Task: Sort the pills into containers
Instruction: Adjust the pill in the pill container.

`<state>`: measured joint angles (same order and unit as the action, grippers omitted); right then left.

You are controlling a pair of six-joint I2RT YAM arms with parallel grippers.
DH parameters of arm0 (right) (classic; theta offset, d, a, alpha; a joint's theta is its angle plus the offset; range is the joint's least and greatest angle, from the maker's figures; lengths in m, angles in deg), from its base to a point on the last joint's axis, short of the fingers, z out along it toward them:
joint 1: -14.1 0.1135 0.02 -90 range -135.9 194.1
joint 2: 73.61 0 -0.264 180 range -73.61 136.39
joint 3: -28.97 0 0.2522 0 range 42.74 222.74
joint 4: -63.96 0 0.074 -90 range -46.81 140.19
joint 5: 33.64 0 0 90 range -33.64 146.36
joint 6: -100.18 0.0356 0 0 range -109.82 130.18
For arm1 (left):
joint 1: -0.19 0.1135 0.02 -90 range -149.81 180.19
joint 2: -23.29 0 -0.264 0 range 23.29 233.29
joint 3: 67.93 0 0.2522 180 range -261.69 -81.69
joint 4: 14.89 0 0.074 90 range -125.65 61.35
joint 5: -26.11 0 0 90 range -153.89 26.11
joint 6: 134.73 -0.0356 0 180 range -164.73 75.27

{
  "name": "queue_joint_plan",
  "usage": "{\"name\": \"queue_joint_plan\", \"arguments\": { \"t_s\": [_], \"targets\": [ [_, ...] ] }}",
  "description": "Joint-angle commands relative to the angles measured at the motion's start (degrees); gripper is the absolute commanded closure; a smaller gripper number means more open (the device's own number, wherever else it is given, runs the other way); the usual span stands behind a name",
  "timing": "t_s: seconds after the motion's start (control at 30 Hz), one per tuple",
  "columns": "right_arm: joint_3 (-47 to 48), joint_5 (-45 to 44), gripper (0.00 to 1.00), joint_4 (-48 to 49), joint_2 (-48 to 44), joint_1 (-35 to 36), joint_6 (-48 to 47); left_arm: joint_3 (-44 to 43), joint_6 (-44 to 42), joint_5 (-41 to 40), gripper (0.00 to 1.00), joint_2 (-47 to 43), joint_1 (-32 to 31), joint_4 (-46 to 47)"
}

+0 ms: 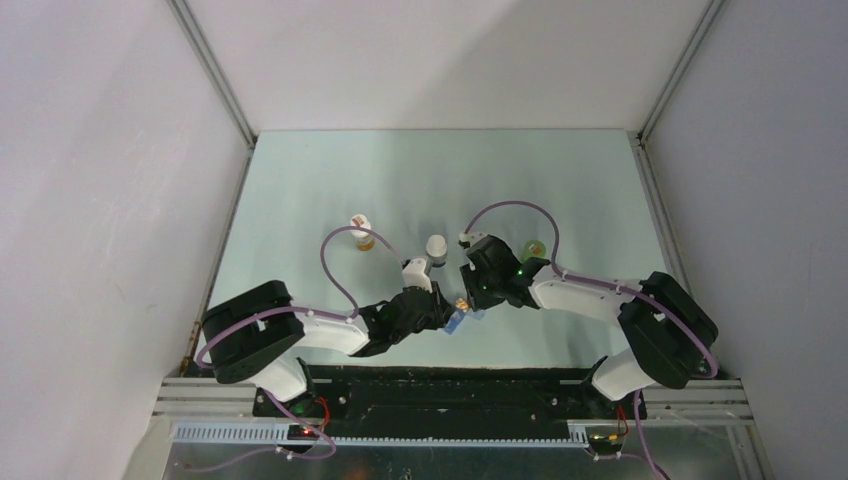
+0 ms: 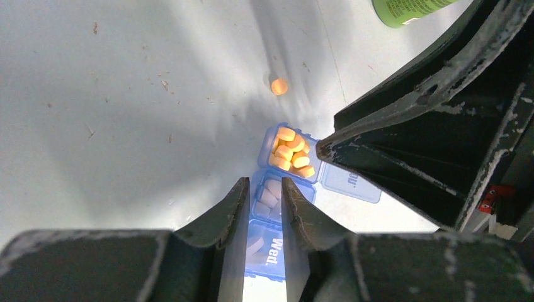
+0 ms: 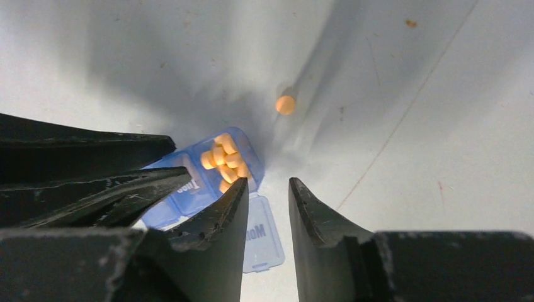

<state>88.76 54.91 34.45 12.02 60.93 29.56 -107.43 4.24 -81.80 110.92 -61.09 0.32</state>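
Since the orange pills (image 2: 291, 152) sit piled in just one end cup (image 3: 242, 148) of the blue pill box (image 3: 195, 196), w/ its open lid (image 3: 261, 233) flipped back, a bump could tip them out. L gripper (image 2: 264, 181) looks pinched on the box's sides near the "Wed." lid (image 2: 269, 248); if it slips, the box may spin. R gripper (image 3: 266, 185) has fingers (image 3: 227, 214) a bit apart, nothing between them, right by the open lid, so it may knock it. One loose pill (image 3: 285, 104) lies on the table (image 2: 126, 94), apart from the box, & could roll. Most other cups hide under fingers. Green bottle (image 2: 409, 9) is cut off. Top view is too small for pills.
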Motion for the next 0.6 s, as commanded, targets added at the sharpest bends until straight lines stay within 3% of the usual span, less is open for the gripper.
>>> {"name": "queue_joint_plan", "arguments": {
  "t_s": [0.0, 0.2, 0.57],
  "targets": [
    [1.09, -2.05, 0.66, -2.46, -1.31, -0.87, -1.90, 0.87, -2.65, -3.29, 0.74, 1.29, 0.10, -8.98],
    [1.09, 0.31, 0.55, 0.78, -0.55, -0.91, 0.08, 0.84, -2.80, -3.02, 0.74, 1.25, 0.10, -8.62],
    [1.09, -0.23, 0.54, 4.21, -1.16, -1.34, 3.16, 1.05, -3.00, -2.96, 0.74, 1.02, 0.10, -8.47]
  ]
}}
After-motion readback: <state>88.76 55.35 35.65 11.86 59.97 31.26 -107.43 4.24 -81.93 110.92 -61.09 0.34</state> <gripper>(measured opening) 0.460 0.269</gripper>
